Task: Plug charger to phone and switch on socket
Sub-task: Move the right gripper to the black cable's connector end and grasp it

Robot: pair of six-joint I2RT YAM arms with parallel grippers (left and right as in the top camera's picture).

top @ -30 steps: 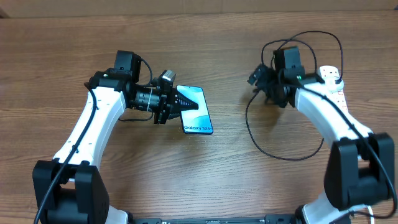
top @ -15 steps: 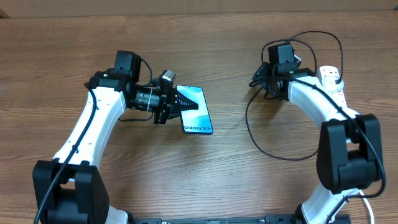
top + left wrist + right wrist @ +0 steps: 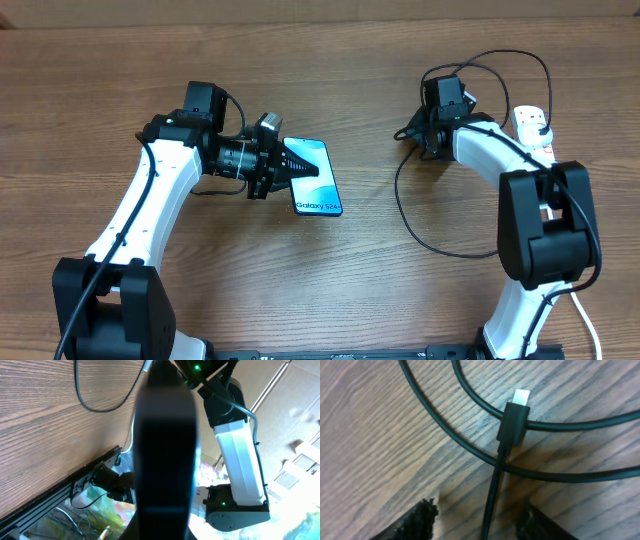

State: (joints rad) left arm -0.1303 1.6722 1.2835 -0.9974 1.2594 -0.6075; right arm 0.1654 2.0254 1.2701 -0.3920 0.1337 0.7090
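Legend: the phone [image 3: 320, 190] is displaying "Galaxy S24" near the lower edge of its light blue screen.

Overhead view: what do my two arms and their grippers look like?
Both the left arm and right arm have white shell links joined by black joints on black bases. The left gripper and right gripper are black, the left one's fingers ridged. Thin black cables run along each arm.

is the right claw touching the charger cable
Apart. In the right wrist view the charger runs between the fingers of the right claw, with bare wood showing on both sides of it.
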